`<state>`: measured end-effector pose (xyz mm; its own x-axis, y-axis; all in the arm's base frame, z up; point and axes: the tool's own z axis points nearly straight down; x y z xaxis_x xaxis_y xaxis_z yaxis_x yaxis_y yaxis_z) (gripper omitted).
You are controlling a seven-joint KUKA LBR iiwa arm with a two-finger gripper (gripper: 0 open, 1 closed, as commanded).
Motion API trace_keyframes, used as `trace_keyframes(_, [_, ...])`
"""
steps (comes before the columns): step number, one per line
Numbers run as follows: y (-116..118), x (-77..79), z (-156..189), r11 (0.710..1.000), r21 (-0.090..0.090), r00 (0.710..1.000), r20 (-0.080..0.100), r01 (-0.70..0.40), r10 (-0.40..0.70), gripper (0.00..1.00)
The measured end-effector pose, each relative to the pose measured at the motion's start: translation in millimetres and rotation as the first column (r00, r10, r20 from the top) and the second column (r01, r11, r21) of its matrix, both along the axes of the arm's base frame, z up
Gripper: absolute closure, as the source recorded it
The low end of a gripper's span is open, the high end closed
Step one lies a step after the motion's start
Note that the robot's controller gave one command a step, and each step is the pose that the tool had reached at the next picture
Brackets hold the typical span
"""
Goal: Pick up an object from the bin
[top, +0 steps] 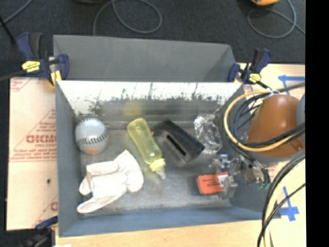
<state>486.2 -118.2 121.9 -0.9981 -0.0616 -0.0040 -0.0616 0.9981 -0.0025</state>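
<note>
Shows the end effector (227, 178) low, just beside the right end of a small orange-red block (209, 184), well right of and below the yellow plastic bottle (145, 143). Cannot tell how far open, nor whether anything is gripped. Reads the block as flat, stiff and light, with a pale label; probably smooth plastic, so likely a bit slippery. Best taken across the short sides at mid-length. Left of the bottle: grey-white stitched baseball (91, 135), round, hard. Below-left of the bottle: white fabric glove (112, 179), limp, soft. Just right of the bottle: black boxy case (178, 142), rigid, matte. Further right of the bottle: crumpled clear wrap (206, 130), shiny, flimsy. All inside the grey metal bin (154, 221).
</note>
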Motion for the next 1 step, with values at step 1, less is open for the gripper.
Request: trace_keyframes(1, [8.8, 6.6, 134.1, 0.994, -0.002, 0.994, 0.009, -0.111, 0.111, 1.0])
